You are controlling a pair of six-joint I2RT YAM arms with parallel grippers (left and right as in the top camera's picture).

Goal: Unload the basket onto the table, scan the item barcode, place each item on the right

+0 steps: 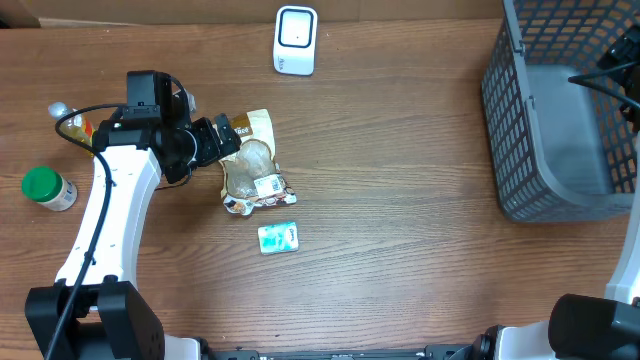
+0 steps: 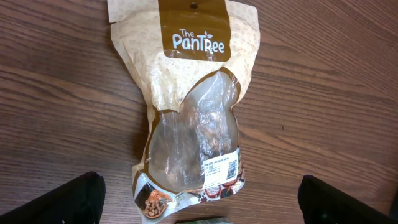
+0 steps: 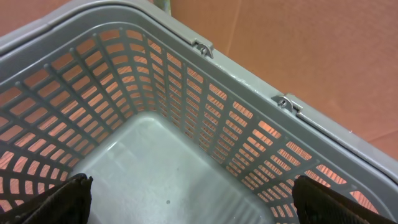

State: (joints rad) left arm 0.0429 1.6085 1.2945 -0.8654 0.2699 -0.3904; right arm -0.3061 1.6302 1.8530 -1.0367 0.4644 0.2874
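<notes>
A tan "The PanTree" snack pouch (image 1: 255,165) (image 2: 196,106) lies flat on the wooden table, with a white barcode label (image 2: 221,167) near its lower end. My left gripper (image 1: 228,138) (image 2: 200,208) hovers open at the pouch's left edge, its dark fingers (image 2: 59,200) wide apart with nothing between them. The white scanner (image 1: 295,40) stands at the far edge of the table. Over the grey basket (image 1: 560,130) (image 3: 249,81) on the right, my right gripper (image 1: 608,72) (image 3: 189,205) is open and empty, looking down into the basket.
A small green packet (image 1: 278,237) (image 2: 202,219) lies just in front of the pouch. A green-capped bottle (image 1: 48,188) and another small bottle (image 1: 60,112) stand at the far left, beside the left arm.
</notes>
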